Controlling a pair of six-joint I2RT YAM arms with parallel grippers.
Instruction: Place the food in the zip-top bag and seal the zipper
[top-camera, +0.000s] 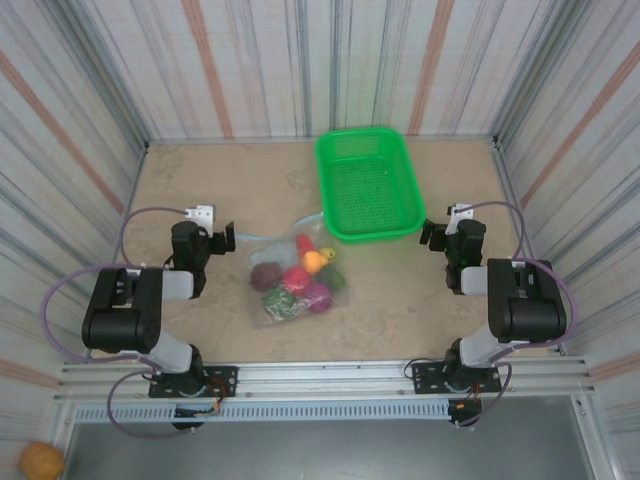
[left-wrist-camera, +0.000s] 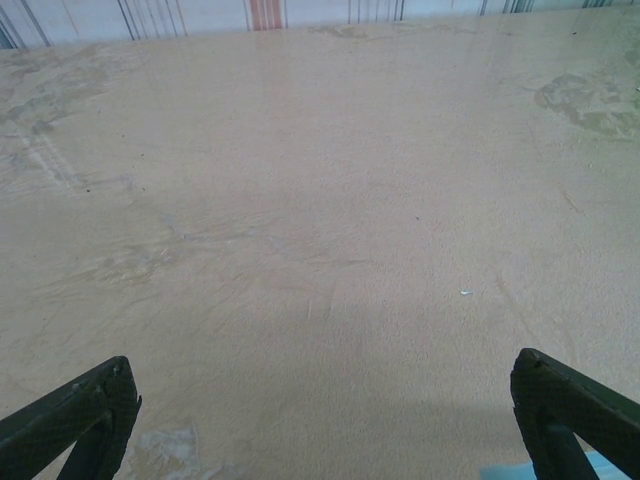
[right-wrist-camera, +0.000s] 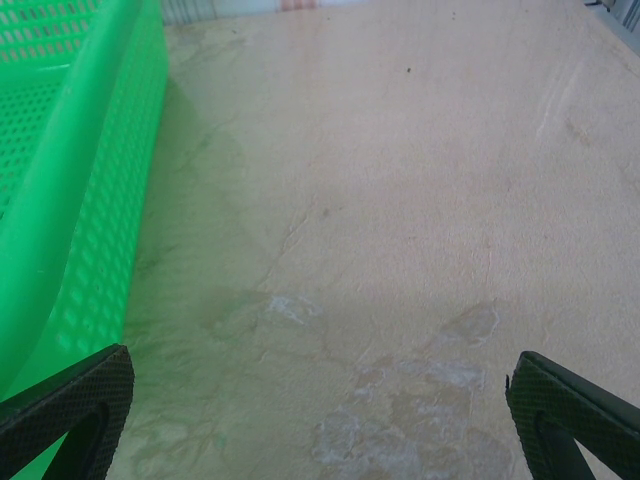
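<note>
Tan bench carries a green mesh tray; just before the tray lies the zip-top bag, the food apparently inside. Fingers of left gripper and right gripper, to the tray's near left and right, stand spread, empty; pinching the zipper shut seems next

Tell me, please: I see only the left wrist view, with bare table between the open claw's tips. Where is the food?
Observer: The food lies in a heap at the middle of the table, to the right of the left claw.
Operator: And the bag?
Observer: The zip-top bag lies at that heap. I cannot tell whether the food is inside it.
Operator: What is near the other claw?
Observer: The right claw is open, and a green tray stands just to its left.
</note>
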